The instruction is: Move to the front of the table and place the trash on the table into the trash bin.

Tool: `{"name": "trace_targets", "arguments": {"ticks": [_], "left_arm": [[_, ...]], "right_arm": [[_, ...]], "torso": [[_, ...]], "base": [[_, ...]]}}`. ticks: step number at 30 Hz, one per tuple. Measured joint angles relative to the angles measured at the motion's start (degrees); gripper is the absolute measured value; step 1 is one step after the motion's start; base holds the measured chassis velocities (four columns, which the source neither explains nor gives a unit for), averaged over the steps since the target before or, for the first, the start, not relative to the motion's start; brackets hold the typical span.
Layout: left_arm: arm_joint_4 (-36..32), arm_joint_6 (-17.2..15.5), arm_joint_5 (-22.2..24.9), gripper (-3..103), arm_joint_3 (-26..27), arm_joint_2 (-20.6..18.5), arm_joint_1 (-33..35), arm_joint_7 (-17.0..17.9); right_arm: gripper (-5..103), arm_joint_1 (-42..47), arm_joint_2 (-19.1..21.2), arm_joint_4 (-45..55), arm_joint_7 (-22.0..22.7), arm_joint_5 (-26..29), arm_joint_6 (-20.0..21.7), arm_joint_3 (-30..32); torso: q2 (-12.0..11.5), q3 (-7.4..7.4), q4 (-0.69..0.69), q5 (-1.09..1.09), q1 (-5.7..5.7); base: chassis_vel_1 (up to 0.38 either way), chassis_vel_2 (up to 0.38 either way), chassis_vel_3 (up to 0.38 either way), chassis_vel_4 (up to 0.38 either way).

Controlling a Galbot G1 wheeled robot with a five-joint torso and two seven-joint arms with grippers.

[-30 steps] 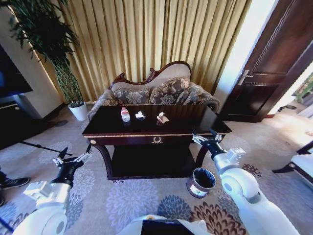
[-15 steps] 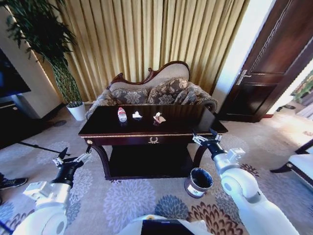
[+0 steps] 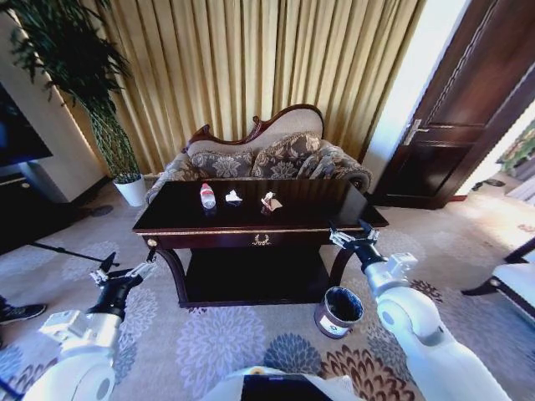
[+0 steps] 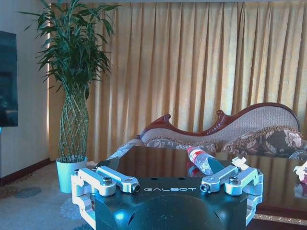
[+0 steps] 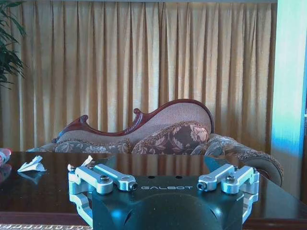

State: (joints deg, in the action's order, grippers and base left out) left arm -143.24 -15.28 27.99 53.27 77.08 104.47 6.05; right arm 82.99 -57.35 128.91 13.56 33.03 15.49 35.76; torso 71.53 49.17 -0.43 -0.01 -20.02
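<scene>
The left hand [image 3: 127,271] hovers spread at eight o'clock. On the dark surface [image 3: 318,209] at twelve lie bottle [image 3: 207,195] and paper scraps [image 3: 234,198]. The right hand [image 3: 351,236], also spread, hovers well above the surface; driving closer could bump it or kick the bin [image 3: 339,312].

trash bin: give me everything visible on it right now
The trash bin is a small round bin with dark sides, a lighter rim and a white label low on its side. It looks open-topped with a dark inside; contents cannot be made out. It stands on the patterned carpet, upright, just off the table's front right leg. The right hand hangs above it, not touching. Nothing touches it apart from the floor.
</scene>
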Motion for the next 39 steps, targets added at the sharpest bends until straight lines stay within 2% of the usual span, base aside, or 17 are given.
{"name": "trace_targets", "arguments": {"ticks": [17, 18, 21, 23, 26, 31, 34, 37, 39], "left_arm": [[0.0, 0.0, -0.2, 100, 0.0, 0.0, 0.0, 0.0], [0.0, 0.0, -0.2, 100, 0.1, -0.1, 0.1, 0.0], [0.0, -1.1, -0.8, 100, 0.8, -0.5, 0.5, 0.0], [0.0, -1.3, -0.9, 100, 0.9, -0.5, 0.5, 0.0], [0.0, -2.0, -1.2, 100, 1.1, -0.4, 0.9, 0.1], [0.0, -2.3, -1.6, 100, 0.8, 0.0, 1.1, 0.2], [0.0, -2.4, -1.8, 100, 0.8, 0.1, 1.1, 0.3], [0.0, -2.6, -2.0, 100, 0.8, 0.7, 1.4, 0.5], [0.0, -2.7, -2.0, 100, 0.8, 0.8, 1.4, 0.6]], "right_arm": [[100, -0.1, 0.0, -0.4, 0.0, 0.1, -0.1, -0.9], [100, -0.3, 0.2, -0.5, 0.0, 0.8, -0.1, -1.1], [100, -1.5, 1.8, 0.3, 0.6, 7.9, 2.6, -1.8], [100, -2.0, 2.2, 0.4, 0.9, 9.2, 3.4, -1.9], [100, -5.6, 5.7, -1.2, 1.4, 15.1, 6.4, -3.4], [100, -11.6, 9.2, -5.0, 1.5, 18.3, 8.3, -7.5], [100, -14.2, 9.8, -6.3, 1.4, 19.3, 8.8, -9.4], [100, -22.8, 10.1, -9.2, 1.5, 21.3, 10.3, -14.9], [100, -24.1, 10.0, -9.6, 1.5, 21.3, 10.5, -15.8]], "torso": [[0.0, 0.02, 0.01, 0.00, -0.06], [0.0, 0.03, -0.01, 0.00, -0.08], [0.0, 0.02, 0.00, 0.00, -0.05], [0.0, 0.01, 0.00, -0.01, -0.03], [0.0, -0.02, 0.00, 0.00, 0.05], [0.0, 0.01, 0.00, 0.02, 0.01], [0.0, 0.02, -0.01, 0.01, -0.02], [0.0, 0.02, 0.02, -0.01, -0.04], [0.0, 0.02, 0.02, -0.02, -0.03]], "base": [[-0.155, 0.152, 0.159, -0.145], [-0.088, 0.109, 0.053, -0.081], [-0.017, 0.014, 0.000, -0.008], [0.000, 0.000, 0.000, 0.000], [0.000, 0.000, 0.000, 0.000], [0.000, 0.000, 0.000, 0.000], [0.000, 0.000, 0.000, 0.000], [0.000, 0.000, 0.000, 0.000], [0.000, 0.000, 0.000, 0.000]]}}
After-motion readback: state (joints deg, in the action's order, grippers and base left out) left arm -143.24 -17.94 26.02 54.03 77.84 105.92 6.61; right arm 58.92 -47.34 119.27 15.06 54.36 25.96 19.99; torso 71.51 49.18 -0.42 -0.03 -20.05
